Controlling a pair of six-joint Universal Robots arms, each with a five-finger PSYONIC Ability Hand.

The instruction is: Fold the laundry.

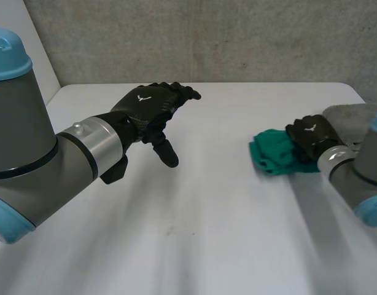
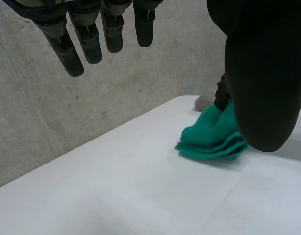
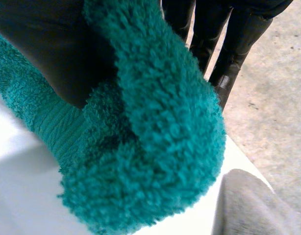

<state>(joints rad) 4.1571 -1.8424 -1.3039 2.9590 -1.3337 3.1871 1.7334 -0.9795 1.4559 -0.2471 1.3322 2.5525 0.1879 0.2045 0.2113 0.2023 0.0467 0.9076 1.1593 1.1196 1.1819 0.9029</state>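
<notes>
A green towel [image 1: 271, 153] is seen bunched on the right side of the white counter [image 1: 194, 233]. It is gripped by the right hand [image 1: 310, 136], with a fold of it pinched between the thumb and the fingers [image 3: 224, 54]. A grey cloth [image 1: 351, 117] is laid just right of the towel, at the counter's right edge. The left hand [image 1: 148, 110] is held above the middle part of the counter, well apart from the towel. Its fingers [image 2: 87, 39] are stretched out straight, and nothing is held in it.
</notes>
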